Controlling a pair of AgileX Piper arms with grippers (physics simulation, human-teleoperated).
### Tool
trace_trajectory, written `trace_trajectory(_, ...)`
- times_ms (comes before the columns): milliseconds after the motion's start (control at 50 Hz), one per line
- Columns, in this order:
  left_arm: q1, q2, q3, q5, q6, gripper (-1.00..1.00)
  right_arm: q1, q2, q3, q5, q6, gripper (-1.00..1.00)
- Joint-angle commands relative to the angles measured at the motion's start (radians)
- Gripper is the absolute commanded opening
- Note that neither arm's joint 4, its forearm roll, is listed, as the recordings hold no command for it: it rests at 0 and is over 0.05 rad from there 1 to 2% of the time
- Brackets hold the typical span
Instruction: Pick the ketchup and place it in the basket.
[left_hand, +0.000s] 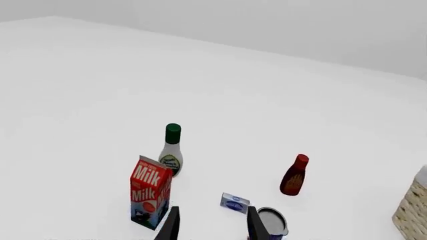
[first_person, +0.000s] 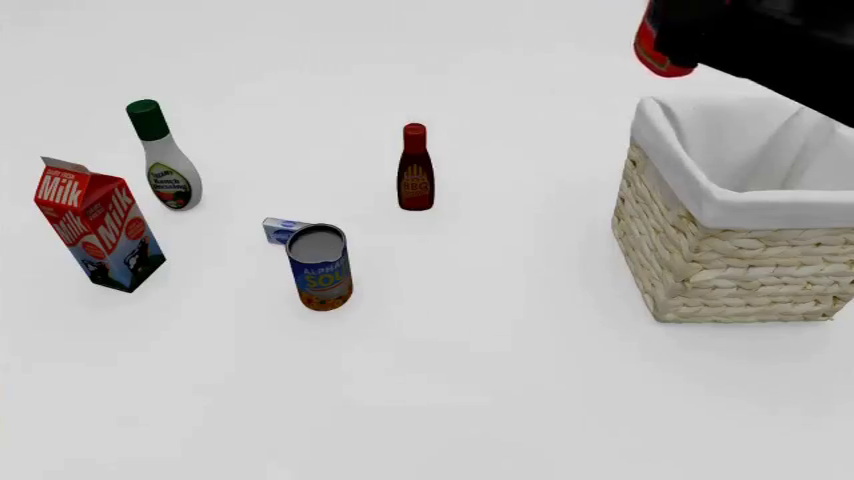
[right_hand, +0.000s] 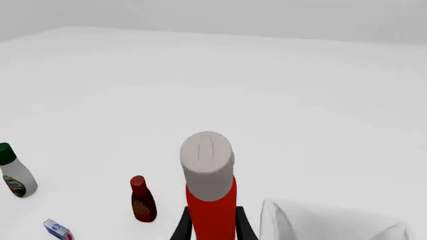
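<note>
your right gripper (right_hand: 212, 227) pinches the ketchup (right_hand: 211, 200), held above the basket (first_person: 727, 265) at far right. your left gripper (left_hand: 212, 225) hangs with its jaws spread.

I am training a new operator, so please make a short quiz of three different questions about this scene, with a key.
1. True or false: the ketchup already lies inside the basket.
2. Which arm's gripper holds the ketchup? A) left B) right C) neither
3. Fill in: on the table, the small blue and white box sits right behind the soup ____.

Key:
1. False. The right gripper holds it up in the air, near the basket's far left corner.
2. B. The left gripper is open and holds nothing.
3. can
</note>
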Motion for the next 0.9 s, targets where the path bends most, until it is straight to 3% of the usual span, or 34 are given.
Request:
trace_trajectory(20,-0.009,-0.006,0.028,-0.020,-0.009,1.00,-0.062,-0.018,0.030,-0.023,0.011,-1.00)
trace_trajectory(900,-0.039,0.010,0.041,-0.042,-0.002,1.00,-0.230,0.004,0.116,-0.113,0.021,-1.00)
